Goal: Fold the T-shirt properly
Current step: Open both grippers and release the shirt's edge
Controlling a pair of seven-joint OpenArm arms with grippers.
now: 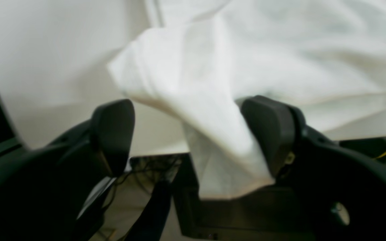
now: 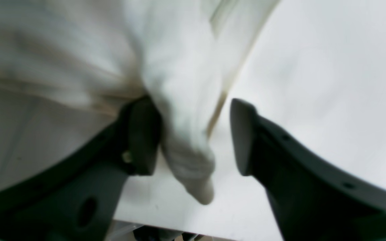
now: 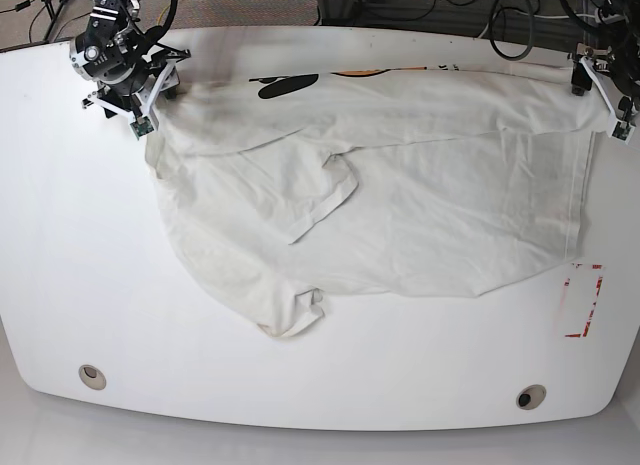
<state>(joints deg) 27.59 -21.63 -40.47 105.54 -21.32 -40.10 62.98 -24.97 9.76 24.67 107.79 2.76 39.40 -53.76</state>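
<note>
T-shirt (image 3: 400, 205): spread wrinkled across table (image 3: 60, 285) | left gripper (image 1: 193, 134): jaws apart, cloth corner between | right gripper (image 2: 196, 134): jaws apart, cloth fold between

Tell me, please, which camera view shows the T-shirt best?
The base view: it shows the whole T-shirt spread wrinkled on the table, with black and orange print at its far edge. The left wrist view shows only a blurred white fold; the right wrist view shows a hanging bunch of cloth.
</note>
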